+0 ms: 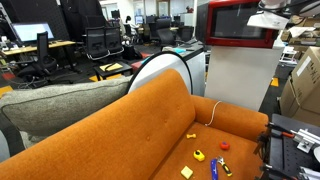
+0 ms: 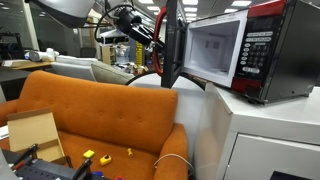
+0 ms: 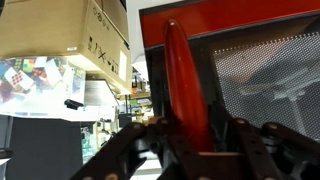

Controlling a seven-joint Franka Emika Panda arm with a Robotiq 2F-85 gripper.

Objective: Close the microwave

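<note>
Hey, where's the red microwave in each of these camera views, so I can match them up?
In an exterior view: the microwave sits top right, on the white cabinet.
In an exterior view: the microwave is upper right, its door standing open toward the middle.
Wrist view: the microwave door fills the right side, close up.
Shared landmark: the white cabinet beneath it, in both exterior views only.
</note>
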